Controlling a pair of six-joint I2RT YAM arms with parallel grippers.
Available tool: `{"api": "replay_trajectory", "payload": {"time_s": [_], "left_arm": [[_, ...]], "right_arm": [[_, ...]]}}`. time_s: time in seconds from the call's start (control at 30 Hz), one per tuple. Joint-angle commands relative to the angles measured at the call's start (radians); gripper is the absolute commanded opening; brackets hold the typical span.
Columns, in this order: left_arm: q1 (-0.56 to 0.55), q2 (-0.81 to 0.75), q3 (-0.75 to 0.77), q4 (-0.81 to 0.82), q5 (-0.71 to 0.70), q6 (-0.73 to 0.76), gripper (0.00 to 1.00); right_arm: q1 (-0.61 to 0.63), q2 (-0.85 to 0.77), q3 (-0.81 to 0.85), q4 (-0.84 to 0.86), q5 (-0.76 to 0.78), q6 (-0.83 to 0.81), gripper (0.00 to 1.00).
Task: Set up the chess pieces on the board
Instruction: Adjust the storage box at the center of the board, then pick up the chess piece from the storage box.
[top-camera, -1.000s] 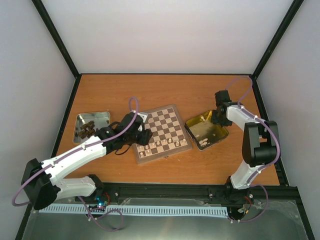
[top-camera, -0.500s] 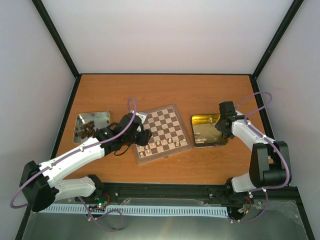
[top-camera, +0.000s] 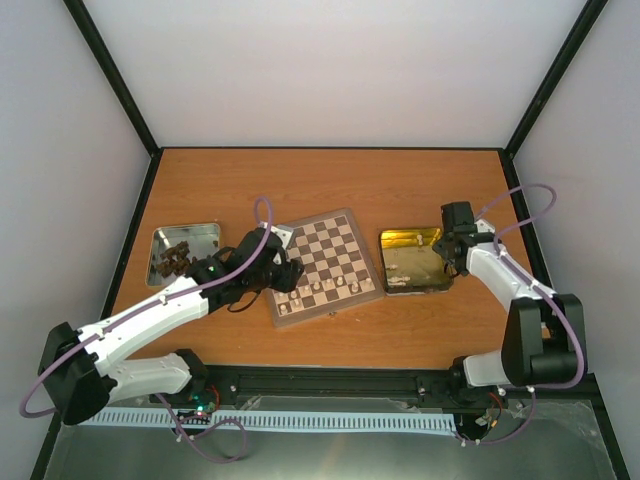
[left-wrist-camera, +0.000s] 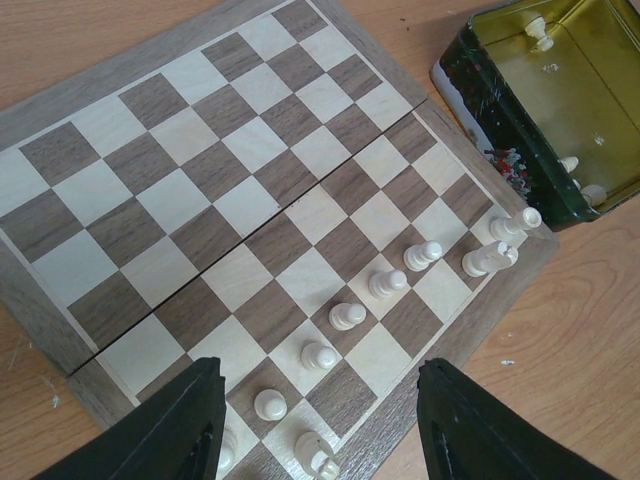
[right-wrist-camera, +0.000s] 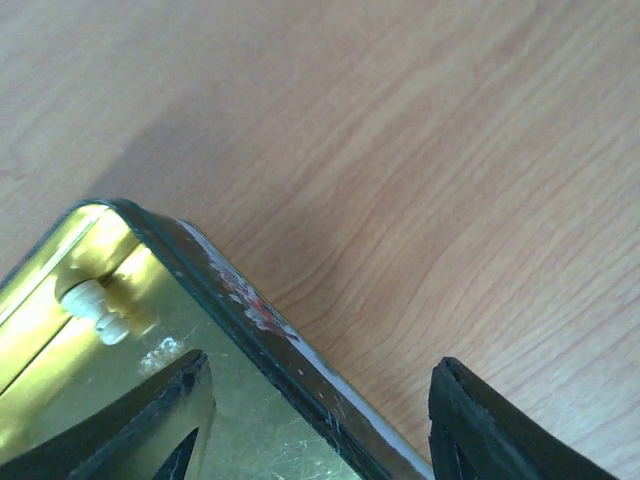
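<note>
Left fingers (left-wrist-camera: 170, 432) stand spread wide with nothing between them, hovering well above the near left edge of the board (left-wrist-camera: 200, 150), which lies at a slight angle in the middle of the desk (top-camera: 400, 180). Below them a line of cream chess pieces (left-wrist-camera: 347, 316) stands upright along the second row of squares, with a few more on the edge row beside them; the rest of the board is bare. Right fingers (right-wrist-camera: 500, 430) are also wide apart and grip nothing: they straddle a corner of the gold tin (right-wrist-camera: 250, 300), one over the tin's shiny floor, the other outside above the bare wood, and the dark rim passes between them. One cream piece (right-wrist-camera: 95, 305) lies on its side inside the tin near that corner, and the left wrist view shows a few others scattered there. The tin sits just right of the board. Well to the board's left, a silver tray (top-camera: 205, 240) holds a cluster of dark brown pieces (top-camera: 172, 258).
</note>
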Motion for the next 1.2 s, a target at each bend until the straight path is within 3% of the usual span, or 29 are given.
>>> {"api": "replay_trajectory", "payload": {"time_s": [0.0, 0.13, 0.27, 0.53, 0.9, 1.17], "left_arm": [[0.008, -0.022, -0.003, 0.036, -0.015, 0.016, 0.54], [0.008, -0.021, -0.007, 0.054, -0.024, 0.001, 0.54], [0.010, -0.018, -0.008, 0.078, -0.016, -0.015, 0.54], [0.011, -0.022, -0.018, 0.083, 0.003, -0.041, 0.55], [0.013, -0.016, -0.012, 0.077, 0.006, -0.040, 0.55], [0.014, -0.018, -0.009, 0.073, 0.000, -0.037, 0.55]], "right_arm": [[-0.003, -0.100, 0.024, 0.022, 0.032, -0.198, 0.60], [0.009, -0.174, -0.028, 0.144, -0.187, -0.371, 0.58], [0.045, -0.138, -0.049, 0.207, -0.307, -0.431, 0.51], [0.057, 0.046, -0.010, 0.232, -0.299, -0.470, 0.40], [0.057, 0.267, 0.107, 0.257, -0.189, -0.508, 0.37], [0.057, 0.341, 0.150, 0.256, -0.186, -0.537, 0.30]]}}
